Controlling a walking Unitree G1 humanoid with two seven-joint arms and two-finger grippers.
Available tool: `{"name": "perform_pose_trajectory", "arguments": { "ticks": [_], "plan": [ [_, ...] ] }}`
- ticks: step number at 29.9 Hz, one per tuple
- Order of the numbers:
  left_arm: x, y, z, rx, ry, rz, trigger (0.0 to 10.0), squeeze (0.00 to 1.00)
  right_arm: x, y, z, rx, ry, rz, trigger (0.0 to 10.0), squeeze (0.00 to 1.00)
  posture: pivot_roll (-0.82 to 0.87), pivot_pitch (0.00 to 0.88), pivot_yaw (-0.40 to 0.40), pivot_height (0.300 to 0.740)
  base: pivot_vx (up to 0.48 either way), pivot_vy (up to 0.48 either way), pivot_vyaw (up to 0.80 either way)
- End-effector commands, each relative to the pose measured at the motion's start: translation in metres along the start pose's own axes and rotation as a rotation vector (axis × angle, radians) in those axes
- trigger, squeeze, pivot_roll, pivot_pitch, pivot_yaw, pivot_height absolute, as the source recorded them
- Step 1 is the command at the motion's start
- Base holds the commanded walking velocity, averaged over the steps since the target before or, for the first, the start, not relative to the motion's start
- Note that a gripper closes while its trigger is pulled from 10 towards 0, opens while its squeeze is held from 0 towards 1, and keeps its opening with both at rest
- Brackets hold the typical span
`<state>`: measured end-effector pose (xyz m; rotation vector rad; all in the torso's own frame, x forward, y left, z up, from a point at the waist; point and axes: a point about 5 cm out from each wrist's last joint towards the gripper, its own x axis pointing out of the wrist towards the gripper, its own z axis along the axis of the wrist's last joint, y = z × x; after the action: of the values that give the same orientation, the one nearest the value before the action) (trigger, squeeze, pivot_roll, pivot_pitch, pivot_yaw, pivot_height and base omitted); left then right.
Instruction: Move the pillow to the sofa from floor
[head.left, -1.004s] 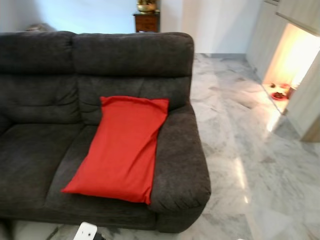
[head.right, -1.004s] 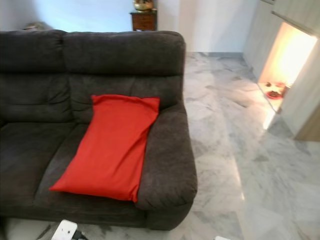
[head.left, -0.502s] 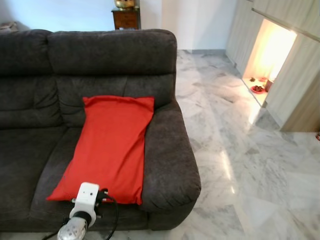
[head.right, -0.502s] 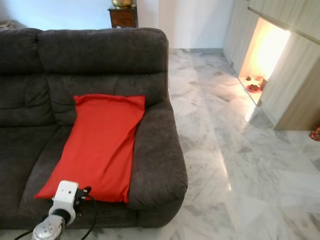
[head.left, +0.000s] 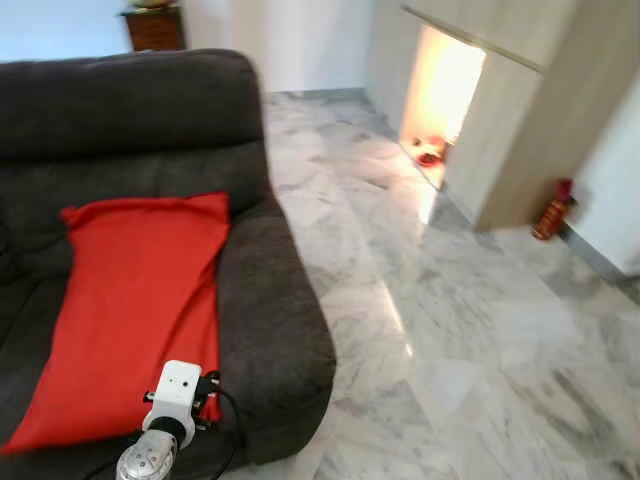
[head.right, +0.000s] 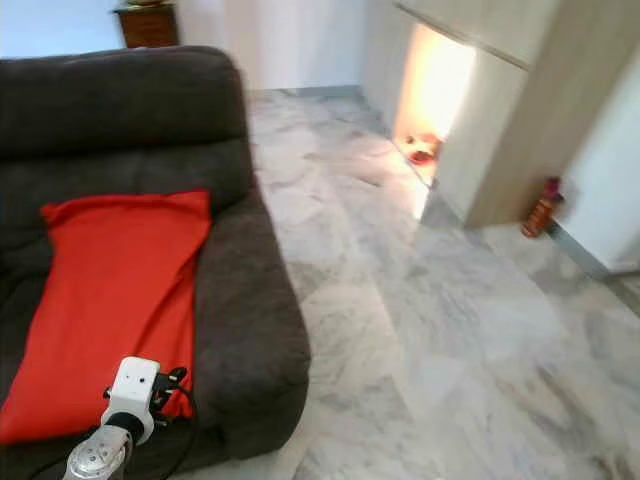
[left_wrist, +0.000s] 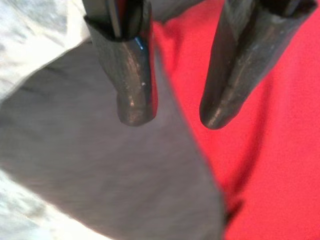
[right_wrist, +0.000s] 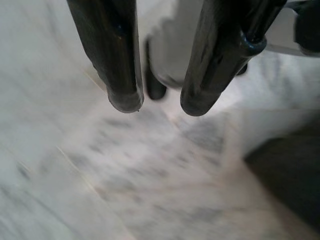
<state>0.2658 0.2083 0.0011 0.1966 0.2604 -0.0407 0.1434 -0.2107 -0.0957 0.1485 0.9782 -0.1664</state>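
Note:
The red pillow (head.left: 125, 300) lies on the seat of the dark grey sofa (head.left: 275, 330), leaning up against the backrest beside the right armrest. My left arm (head.left: 165, 420) reaches in low, over the pillow's near corner. In the left wrist view the left gripper (left_wrist: 175, 115) is open, nothing between its fingers (left_wrist: 134, 100), and it hangs above the red pillow (left_wrist: 280, 150) and the sofa's grey fabric (left_wrist: 100, 175). The right gripper (right_wrist: 161, 104) is open over the marble floor (right_wrist: 125, 175).
Pale marble floor (head.left: 450, 330) spreads to the right of the sofa. A wooden cabinet wall with a lit alcove (head.left: 445, 85) stands at the back right. A small red-brown bottle (head.left: 552, 208) stands by the wall. A wooden side table (head.left: 155, 25) is behind the sofa.
The camera has swung right, so sofa and pillow sit further left in the picture. My left arm has risen into view over the pillow's near corner.

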Motion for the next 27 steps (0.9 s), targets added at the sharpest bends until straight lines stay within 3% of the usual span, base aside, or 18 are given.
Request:
{"name": "perform_pose_trajectory", "arguments": {
  "ticks": [1,10,20,27],
  "plan": [
    [-0.001,-0.001,-0.001,0.007,-0.002,-0.013,10.0,0.00,0.000,0.000,-0.002,0.000,0.015,-0.001,10.0,0.00,0.00,0.034,0.015,0.740,0.000,0.000,-0.80],
    [0.000,0.000,-0.001,0.017,0.005,-0.014,10.0,0.00,-0.001,0.003,-0.007,-0.002,0.031,-0.001,10.0,0.00,0.01,0.036,0.014,0.740,0.000,0.000,-0.80],
    [-0.001,0.000,-0.002,0.021,0.013,-0.014,10.0,0.00,-0.003,-0.003,-0.012,-0.004,0.046,-0.010,10.0,0.00,0.01,0.036,0.014,0.740,0.000,-0.399,-0.80],
    [-0.001,0.000,-0.003,0.014,0.018,-0.019,10.0,0.00,-0.002,-0.003,-0.010,-0.005,0.042,-0.008,10.0,0.00,0.01,0.036,0.014,0.740,0.000,0.000,-0.80]
  ]
}}
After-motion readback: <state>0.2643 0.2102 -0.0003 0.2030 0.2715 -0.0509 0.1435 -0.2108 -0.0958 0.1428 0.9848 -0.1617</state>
